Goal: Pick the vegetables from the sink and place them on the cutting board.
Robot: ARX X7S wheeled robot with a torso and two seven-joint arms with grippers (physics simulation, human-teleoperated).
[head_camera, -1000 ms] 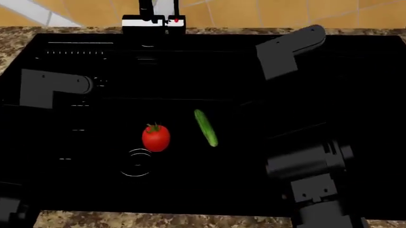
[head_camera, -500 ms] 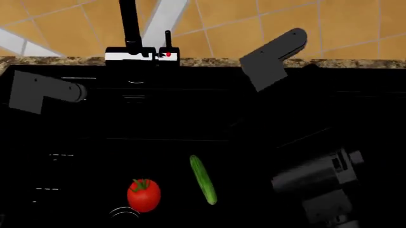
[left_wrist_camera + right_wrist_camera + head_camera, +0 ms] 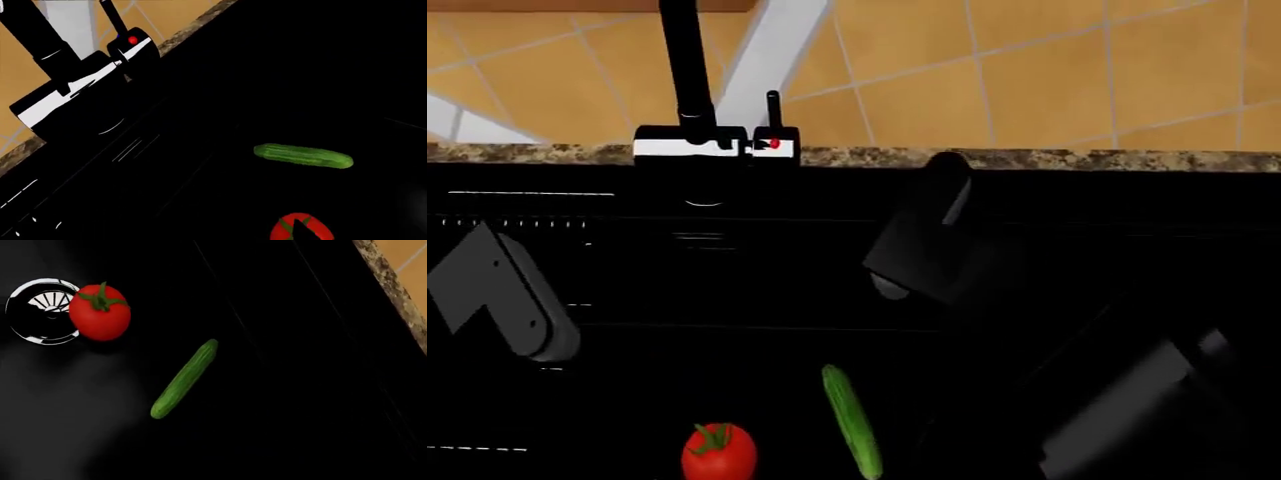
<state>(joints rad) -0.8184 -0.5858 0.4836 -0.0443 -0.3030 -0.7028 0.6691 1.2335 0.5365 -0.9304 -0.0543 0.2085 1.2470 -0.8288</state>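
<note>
hovering above sink (image 3: 1068,260), both arms bent.

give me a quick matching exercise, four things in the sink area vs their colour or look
Things:
1. tomato
2. cucumber
3. faucet
4. drain

Descriptions:
A. long, slim, dark green
B. black, with a red dot at its base
C. round, glossy red, green stem
D. metal-rimmed ring in the sink floor beside the tomato

Pairs: 1-C, 2-A, 3-B, 4-D
</note>
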